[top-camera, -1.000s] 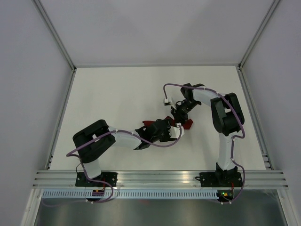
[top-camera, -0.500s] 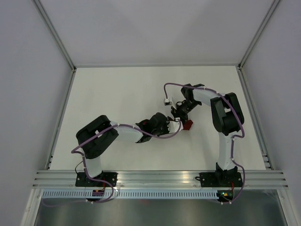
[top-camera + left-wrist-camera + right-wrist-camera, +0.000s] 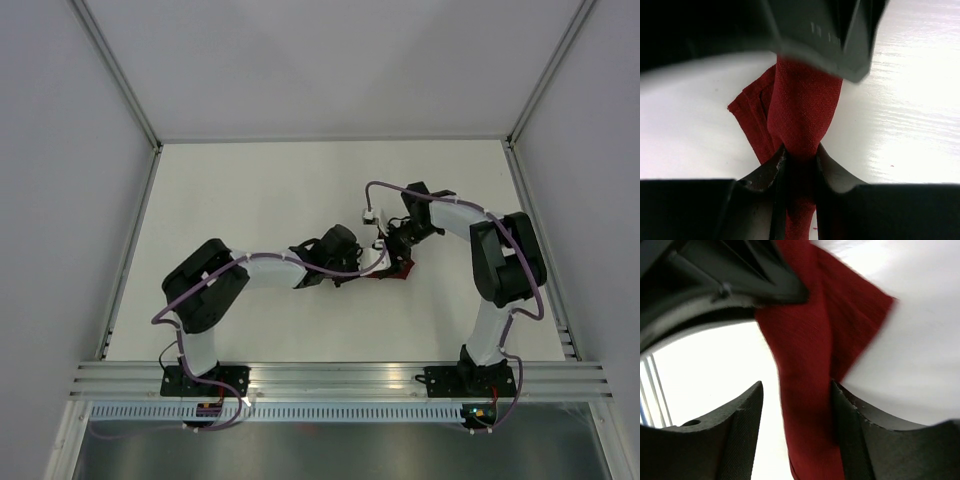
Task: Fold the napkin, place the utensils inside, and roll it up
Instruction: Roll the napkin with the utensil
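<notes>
At the bottom of the overhead view, an aluminium rail [image 3: 340, 378] runs along the near edge of the table [image 3: 250, 190], and both arm bases are bolted to it. The left arm [image 3: 205, 295] rises at the lower left and reaches right across the table. The right arm [image 3: 500, 270] rises at the lower right, bends at its elbow and reaches back to the left. Purple cables [image 3: 385, 183] trail along both arms. The two wrists meet a little right of the frame's middle. A small dark red patch of the napkin [image 3: 399, 269] shows between them on the white table, and the rest is hidden beneath the wrists.

In the left wrist view, the left fingers [image 3: 767, 172] sit at the lower middle of the frame, closed on the napkin and pinching a bunched neck of cloth tight. Above the pinch the cloth widens into a rounded fold that runs up to the right wrist housing [image 3: 825, 30] at the top. A flatter, layered corner juts out to the fold's left.

The right wrist view is blurred. The right fingers [image 3: 745, 425] stand apart at the bottom of the frame, with a band of the napkin running down between them. The cloth touches the lower-right finger, while white table shows between it and the lower-left one, so they are not clamped. The left wrist housing [image 3: 715, 270] fills the upper left.

Farther back, the table ends at pale walls [image 3: 330, 60].
</notes>
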Robot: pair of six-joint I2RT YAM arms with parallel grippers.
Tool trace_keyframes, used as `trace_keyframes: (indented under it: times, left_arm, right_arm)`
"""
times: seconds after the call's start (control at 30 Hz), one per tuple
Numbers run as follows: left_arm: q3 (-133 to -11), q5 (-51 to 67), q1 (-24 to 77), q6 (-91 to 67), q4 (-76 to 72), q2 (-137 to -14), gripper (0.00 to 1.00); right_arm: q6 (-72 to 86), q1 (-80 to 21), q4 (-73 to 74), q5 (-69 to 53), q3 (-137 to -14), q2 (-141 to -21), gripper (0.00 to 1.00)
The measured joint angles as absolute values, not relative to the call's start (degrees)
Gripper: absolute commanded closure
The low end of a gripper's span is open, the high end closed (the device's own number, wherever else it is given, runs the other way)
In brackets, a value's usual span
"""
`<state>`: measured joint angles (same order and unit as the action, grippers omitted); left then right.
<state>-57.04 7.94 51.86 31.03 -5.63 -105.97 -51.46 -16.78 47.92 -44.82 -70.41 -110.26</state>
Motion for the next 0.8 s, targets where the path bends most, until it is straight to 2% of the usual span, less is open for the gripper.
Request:
trace_keyframes:
  times: [0.33, 0.4, 0.5, 0.63, 0.8]
  left_arm:
    - [-63.92, 16.80, 47.90, 27.68, 4.21, -108.66, 0.92]
    - [-66.17, 18.72, 46.98, 27.09, 6.96, -109.86, 0.92]
    - [-69.95, 21.78, 45.78, 26.11, 10.98, -111.96, 0.91]
    - [-75.26, 25.98, 44.34, 25.02, 16.88, -115.02, 0.89]
    - [-80.05, 29.85, 43.13, 24.21, 22.11, -118.02, 0.88]
  right_arm:
    - [-40.93, -0.93, 32.23, -44.51, -60.34, -93.93, 0.36]
    - [-40.40, 0.40, 29.34, -44.53, -56.31, -88.92, 0.33]
    - [-40.38, 0.08, 24.95, -44.69, -47.44, -77.21, 0.28]
    - [-41.41, -2.92, 20.53, -42.02, -39.44, -64.16, 0.26]
    - [-43.31, -13.76, 14.92, -34.98, -32.88, -59.00, 0.26]
